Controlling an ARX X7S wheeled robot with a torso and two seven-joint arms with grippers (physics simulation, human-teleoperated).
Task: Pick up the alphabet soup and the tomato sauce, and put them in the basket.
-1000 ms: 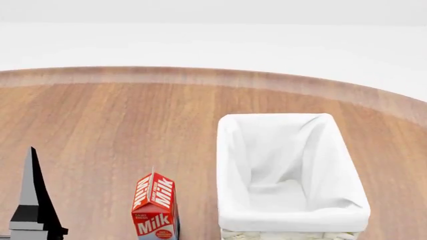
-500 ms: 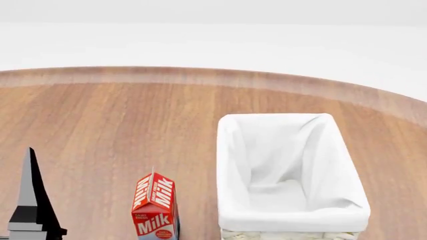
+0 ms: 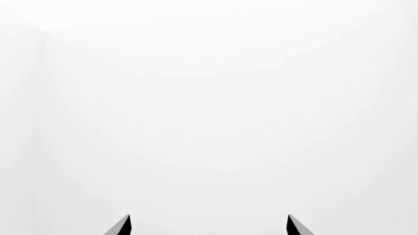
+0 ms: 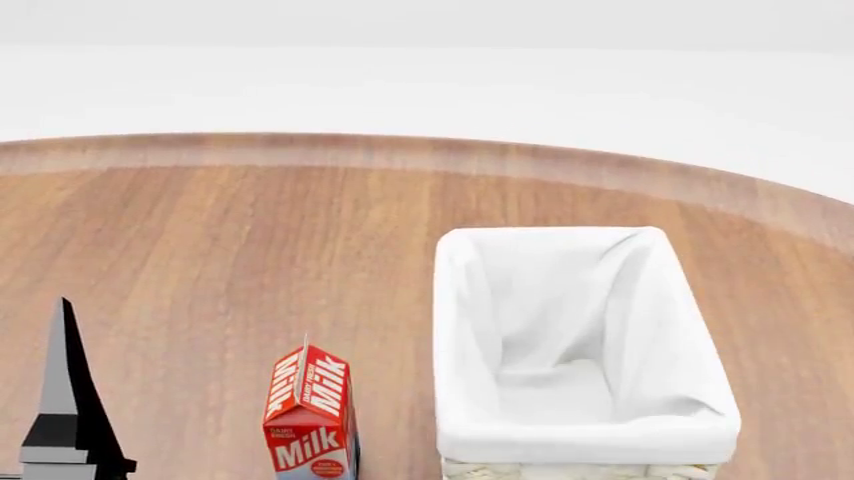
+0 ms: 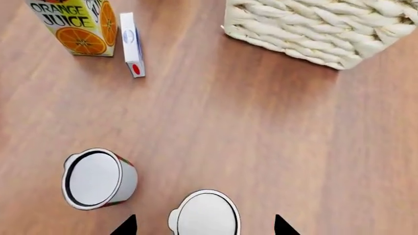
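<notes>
Worktop [image 4: 267,240]: brown wood grain, curved far edge; white floor and wall beyond.
Basket [image 4: 587,440]: cream wicker, white liner, upright right of the milk [image 4: 310,415].
Juice [image 5: 75,24] and a small white box [image 5: 132,44]: side by side, across the wood from the basket's corner.
Two cans, pale tops only; labels unreadable.
My left end effector [image 3: 207,226]: raised, facing blank white, tips wide.
My right end effector [image 5: 203,226]: tips wide, above the nearer can [image 5: 205,215]; other can [image 5: 97,178] beside.
</notes>
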